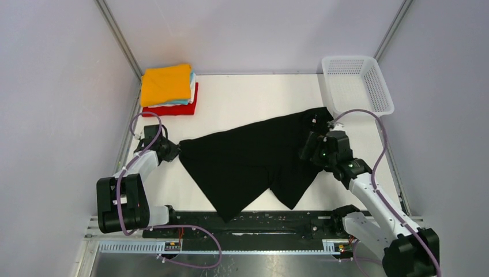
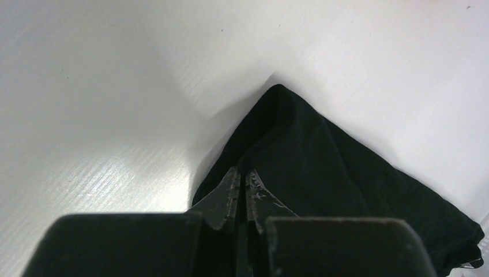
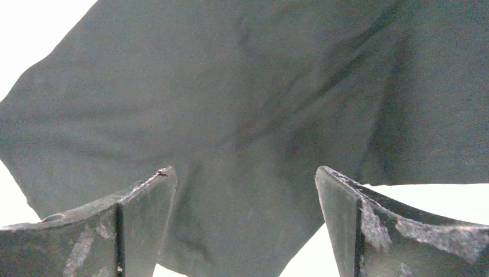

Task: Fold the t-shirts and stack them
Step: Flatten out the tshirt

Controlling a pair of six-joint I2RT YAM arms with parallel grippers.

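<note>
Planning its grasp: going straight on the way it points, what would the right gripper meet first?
The right gripper would likely meet the black t-shirt first; cloth fills the gap ahead, though depth is unclear.

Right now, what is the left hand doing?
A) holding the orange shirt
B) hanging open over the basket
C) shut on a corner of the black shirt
C: the left hand is shut, pinching the pointed corner of the black shirt.

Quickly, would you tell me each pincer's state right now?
Left pincer: closed on a corner of the black t-shirt.
Right pincer: open over the black t-shirt, holding nothing.
</note>
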